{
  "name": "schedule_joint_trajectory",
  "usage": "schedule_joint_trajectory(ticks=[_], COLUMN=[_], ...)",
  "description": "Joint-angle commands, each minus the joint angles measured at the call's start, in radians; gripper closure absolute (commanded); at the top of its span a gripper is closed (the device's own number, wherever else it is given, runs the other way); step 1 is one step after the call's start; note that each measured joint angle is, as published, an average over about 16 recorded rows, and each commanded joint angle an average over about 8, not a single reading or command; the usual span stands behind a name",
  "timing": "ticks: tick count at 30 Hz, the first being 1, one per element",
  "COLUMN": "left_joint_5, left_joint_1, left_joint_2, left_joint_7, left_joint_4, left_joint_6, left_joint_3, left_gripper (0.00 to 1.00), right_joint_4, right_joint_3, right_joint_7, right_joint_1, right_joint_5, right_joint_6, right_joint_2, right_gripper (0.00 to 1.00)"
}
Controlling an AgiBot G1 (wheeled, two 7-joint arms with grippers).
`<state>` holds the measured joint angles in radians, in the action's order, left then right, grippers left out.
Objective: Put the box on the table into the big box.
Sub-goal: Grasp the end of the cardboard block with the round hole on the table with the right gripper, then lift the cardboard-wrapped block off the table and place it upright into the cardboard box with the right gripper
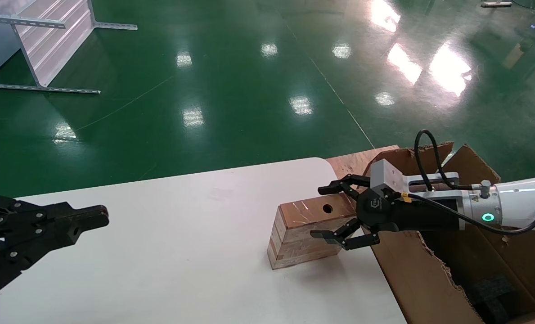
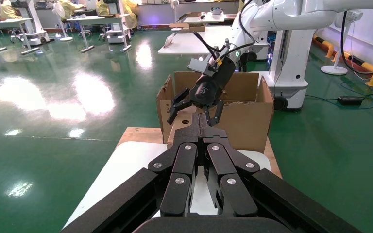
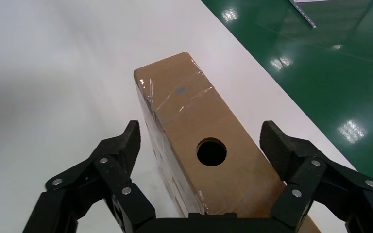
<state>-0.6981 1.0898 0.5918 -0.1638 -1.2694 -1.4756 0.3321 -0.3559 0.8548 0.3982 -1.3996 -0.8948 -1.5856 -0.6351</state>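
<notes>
The small brown box (image 1: pixel 296 240) with a shiny coppery top and a round hole stands on the white table (image 1: pixel 182 252) near its right edge. My right gripper (image 1: pixel 320 212) is open. Its fingers stand on either side of the box's near end without gripping it. The right wrist view shows the box (image 3: pixel 199 102) between the spread fingers of that gripper (image 3: pixel 202 137). The big box (image 1: pixel 411 274), a torn brown carton, sits just right of the table, with black foam (image 1: pixel 496 292) inside. My left gripper (image 1: pixel 98 216) is shut and empty over the table's left side.
A brown wooden board (image 1: pixel 348 162) lies under the carton at the table's far right corner. A grey metal frame (image 1: pixel 47 45) stands on the green floor far left. The left wrist view shows the left gripper (image 2: pixel 200 127), the carton (image 2: pixel 245 121) and a white robot base behind.
</notes>
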Motion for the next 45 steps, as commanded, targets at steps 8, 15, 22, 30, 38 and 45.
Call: schedule_joint_trajectory(ticks=[8,15,22,30,38,45], left_joint_5=[0.000,0.000,0.000,0.000,0.000,0.000], left_joint_1=[0.000,0.000,0.000,0.000,0.000,0.000], left_joint_2=[0.000,0.000,0.000,0.000,0.000,0.000], left_joint_7=[0.000,0.000,0.000,0.000,0.000,0.000], left_joint_4=[0.000,0.000,0.000,0.000,0.000,0.000], left_joint_6=[0.000,0.000,0.000,0.000,0.000,0.000], left_joint_3=[0.000,0.000,0.000,0.000,0.000,0.001], left_gripper=[1.00,1.00,1.00,1.00,1.00,1.00], right_joint_4=[0.000,0.000,-0.015,-0.142,-0.293,-0.317], right_joint_3=[0.000,0.000,0.002,0.002,-0.044,-0.095], right_joint_7=[0.000,0.000,-0.007,-0.094,-0.261,-0.315], right_joint_1=[0.001,0.001,0.005,-0.039,-0.226,-0.402], right_joint_5=[-0.001,-0.001,0.003,0.036,0.055,0.011], right_joint_6=[0.000,0.000,0.007,0.010,0.057,0.110], right_joint_2=[0.000,0.000,0.002,0.066,0.190,0.282], right_gripper=[1.00,1.00,1.00,1.00,1.00,1.00])
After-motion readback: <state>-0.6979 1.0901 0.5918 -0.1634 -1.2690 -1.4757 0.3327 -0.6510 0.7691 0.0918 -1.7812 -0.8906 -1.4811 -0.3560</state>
